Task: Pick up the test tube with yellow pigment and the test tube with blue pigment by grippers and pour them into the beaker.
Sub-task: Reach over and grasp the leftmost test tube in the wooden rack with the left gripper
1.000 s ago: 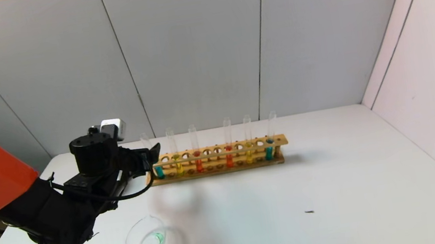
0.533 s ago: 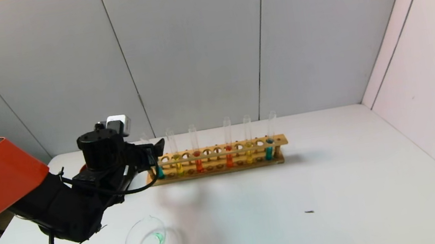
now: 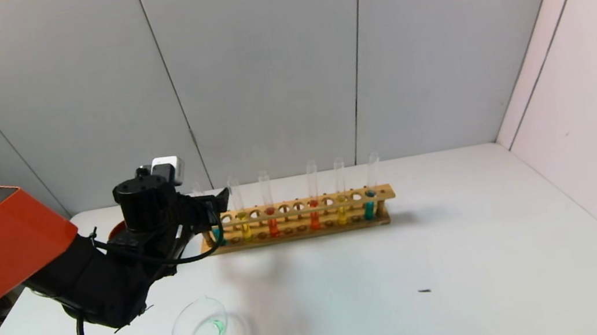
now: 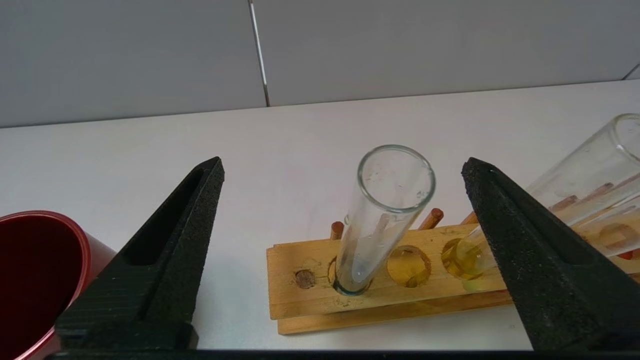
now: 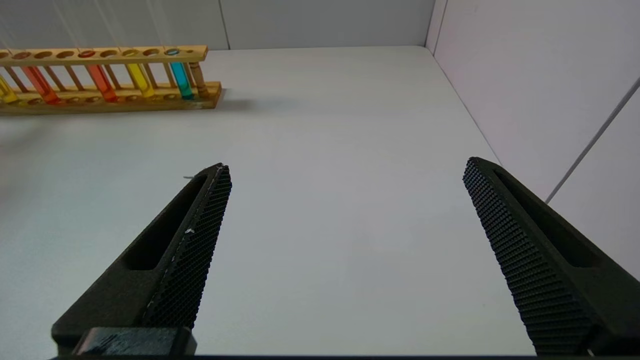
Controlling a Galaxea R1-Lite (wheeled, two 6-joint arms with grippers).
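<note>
Test tube with blue pigment (image 3: 217, 225), the leftmost one in the wooden rack (image 3: 305, 217), is sitting right at my left pincer (image 3: 215, 209) in the head view, while the beaker (image 3: 202, 327) is waiting on the counter (image 3: 463, 261) nearer to me, with a green trace in its bottom. A second blue tube (image 3: 369, 195) is standing at the rack's far right end, and two yellow ones (image 3: 242, 216) are standing between. Compared with a second ago, my left arm is sitting slightly further right, so the pincer is now overlapping more of the rack's end.

From the left wrist, I am seeing my left pincer (image 4: 342, 172) spread wide, its jaws flanking the upright tube (image 4: 380, 220) without touching it. The tube is standing closer to one jaw than the other, and that jaw is lying across the neighbouring test tube with yellow pigment (image 4: 575, 185). If I am closing from here, I am risking pushing the tube sideways in its hole or nudging the yellow one with the outer jaw; thin glass could slip or crack under an off-centre squeeze. A red cup (image 4: 35, 280) is standing just beside the other jaw, and I could clip it while swinging out.

From the right wrist, my right pincer (image 5: 345, 172) is hanging wide open over bare counter, well away from the rack (image 5: 110, 75), parked and holding nothing.
</note>
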